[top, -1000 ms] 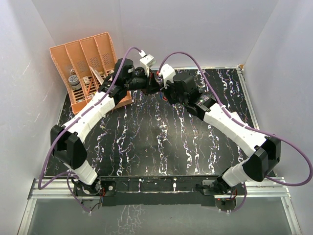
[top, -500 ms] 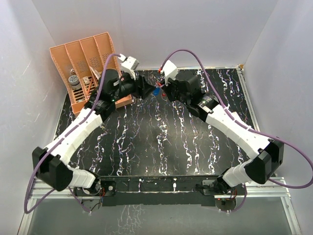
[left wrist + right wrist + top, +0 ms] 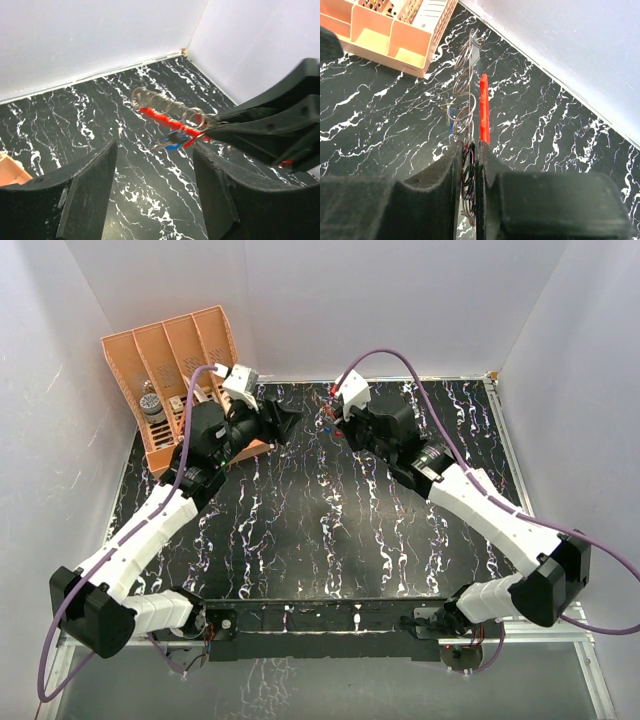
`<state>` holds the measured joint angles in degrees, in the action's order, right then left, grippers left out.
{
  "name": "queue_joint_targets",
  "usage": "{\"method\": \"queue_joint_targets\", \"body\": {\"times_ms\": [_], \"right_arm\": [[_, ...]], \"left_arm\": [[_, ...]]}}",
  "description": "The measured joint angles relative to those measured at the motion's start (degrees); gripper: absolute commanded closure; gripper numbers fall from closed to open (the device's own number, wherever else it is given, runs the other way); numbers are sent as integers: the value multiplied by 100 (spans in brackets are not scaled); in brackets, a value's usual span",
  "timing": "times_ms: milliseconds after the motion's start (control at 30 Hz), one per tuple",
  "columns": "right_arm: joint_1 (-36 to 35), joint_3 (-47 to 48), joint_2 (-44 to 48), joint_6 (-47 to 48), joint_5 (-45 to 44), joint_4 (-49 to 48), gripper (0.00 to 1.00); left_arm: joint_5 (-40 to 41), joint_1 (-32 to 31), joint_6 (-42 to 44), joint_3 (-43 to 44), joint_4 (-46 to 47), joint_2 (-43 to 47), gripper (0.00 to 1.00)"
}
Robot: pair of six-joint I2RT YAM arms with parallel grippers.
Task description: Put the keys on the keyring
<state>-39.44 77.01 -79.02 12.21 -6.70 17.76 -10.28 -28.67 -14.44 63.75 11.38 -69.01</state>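
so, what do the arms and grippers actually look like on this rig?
Both arms alike: left arm and right arm have white link shells with black joint housings. A purple cable runs along each. Wrists carry a white camera block. Left gripper and right gripper: matte black, two flat blocky fingers. No markings I can make out.

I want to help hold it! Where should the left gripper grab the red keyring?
Probably the free tip of the keyring, poking out of the right gripper, which pinches the other end. The open left gripper faces that tip, so come straight in, jaws across the thin loop, clear of the blue key hanging nearer the right gripper.
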Motion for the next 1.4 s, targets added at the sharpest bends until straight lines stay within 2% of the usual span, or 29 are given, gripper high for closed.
{"method": "queue_joint_targets", "body": {"times_ms": [167, 533, 867, 1400], "right_arm": [[0, -476, 352, 151, 28, -354, 100], [2, -988, 389, 422, 216, -946, 100], [2, -1316, 428, 542, 297, -1069, 100], [4, -1738, -577, 175, 831, -1163, 100]], "left_arm": [[208, 7, -83, -348, 131, 55, 36], [348, 140, -323, -890, 522, 282, 33], [345, 382, -540, -1123, 695, 350, 32], [341, 544, -920, -1648, 946, 586, 32]]}}
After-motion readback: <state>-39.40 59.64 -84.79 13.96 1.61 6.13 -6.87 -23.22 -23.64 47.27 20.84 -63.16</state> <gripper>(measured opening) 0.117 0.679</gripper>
